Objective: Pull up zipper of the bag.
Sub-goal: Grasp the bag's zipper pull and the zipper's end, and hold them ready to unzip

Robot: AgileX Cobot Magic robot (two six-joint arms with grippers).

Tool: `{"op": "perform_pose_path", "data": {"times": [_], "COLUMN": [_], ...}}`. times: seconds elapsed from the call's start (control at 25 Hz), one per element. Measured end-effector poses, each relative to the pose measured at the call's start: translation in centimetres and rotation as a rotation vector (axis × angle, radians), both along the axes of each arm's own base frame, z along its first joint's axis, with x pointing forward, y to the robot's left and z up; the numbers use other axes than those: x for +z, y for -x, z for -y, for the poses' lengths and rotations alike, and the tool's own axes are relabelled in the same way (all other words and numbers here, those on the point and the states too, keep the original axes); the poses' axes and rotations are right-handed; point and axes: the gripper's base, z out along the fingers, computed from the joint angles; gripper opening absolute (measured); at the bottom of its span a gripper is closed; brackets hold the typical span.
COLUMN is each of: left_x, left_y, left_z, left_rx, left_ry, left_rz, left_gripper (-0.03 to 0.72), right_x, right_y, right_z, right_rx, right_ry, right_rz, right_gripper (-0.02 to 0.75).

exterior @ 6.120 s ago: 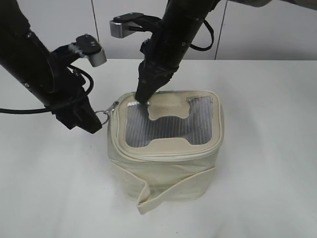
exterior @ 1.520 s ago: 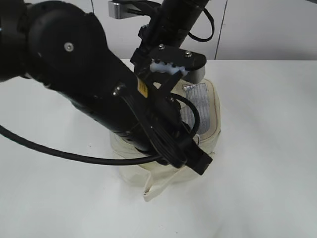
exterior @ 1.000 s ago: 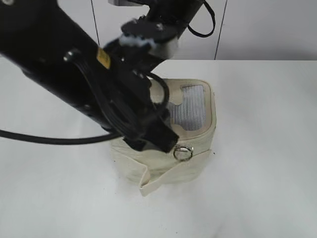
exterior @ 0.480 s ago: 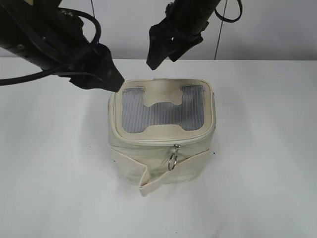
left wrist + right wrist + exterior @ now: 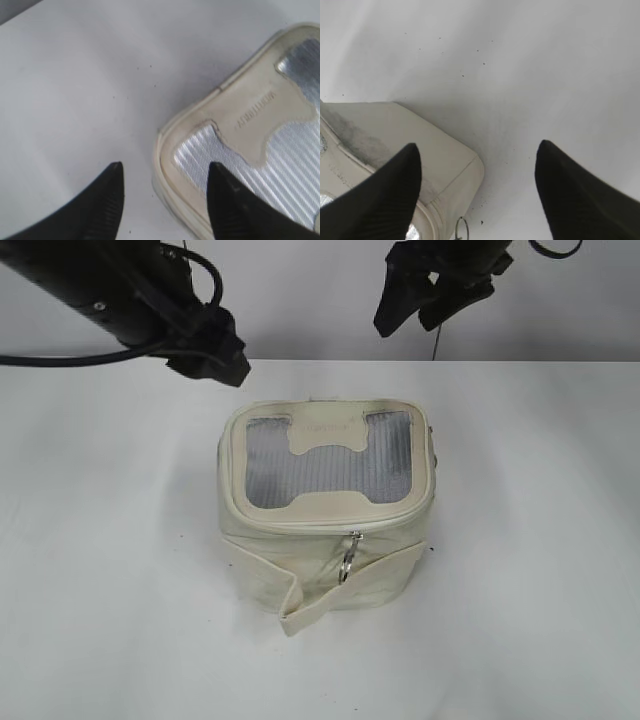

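Both arms lifted away since earlier; left gripper (image 5: 162, 200) and right gripper (image 5: 477, 195) spread, empty. Zipper (image 5: 352, 536) on bag (image 5: 330, 540) doesn't look fully closed; you're not done.

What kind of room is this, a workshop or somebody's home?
Probably a lab test bench: a bare white table, a plain pale wall, two black robot arms above, and only a cream bag set out.

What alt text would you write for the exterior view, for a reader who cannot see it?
A small cream bag stands alone on a white table, lid flat, with a silver ring pull of its zipper hanging at the front. Both black pincers, left and right, hang above and behind the bag, touching nothing.
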Motion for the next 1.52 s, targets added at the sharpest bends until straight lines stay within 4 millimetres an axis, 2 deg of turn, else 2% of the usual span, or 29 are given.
{"op": "perform_pose_path", "data": {"times": [0.16, 0.36, 0.64, 1.08, 1.32, 1.52], "left_x": [0.4, 0.6, -1.0, -4.3, -5.4, -7.2], "left_y": [-2.9, -5.8, -8.4, -9.8, -9.8, -9.6], "left_z": [1.1, 3.6, 7.2, 10.0, 10.6, 11.2], "left_rx": [-0.019, -0.149, -0.381, -0.544, -0.574, -0.589], "left_ry": [-0.011, -0.009, 0.033, 0.133, 0.178, 0.195], "left_rz": [0.027, 0.024, -0.063, -0.210, -0.254, -0.321], "left_gripper": [0.416, 0.417, 0.427, 0.454, 0.459, 0.459], "right_x": [0.6, 0.4, -0.7, -2.1, -2.3, -2.4], "right_y": [0.6, 2.2, 5.3, 9.0, 9.5, 9.5], "right_z": [1.8, 3.5, 5.2, 7.1, 7.2, 7.2], "right_rx": [-0.041, -0.070, -0.105, -0.188, -0.199, -0.201], "right_ry": [0.009, 0.042, 0.109, 0.217, 0.220, 0.217], "right_rz": [-0.014, -0.060, -0.147, -0.240, -0.258, -0.263], "right_gripper": [0.540, 0.536, 0.536, 0.535, 0.535, 0.535]}}
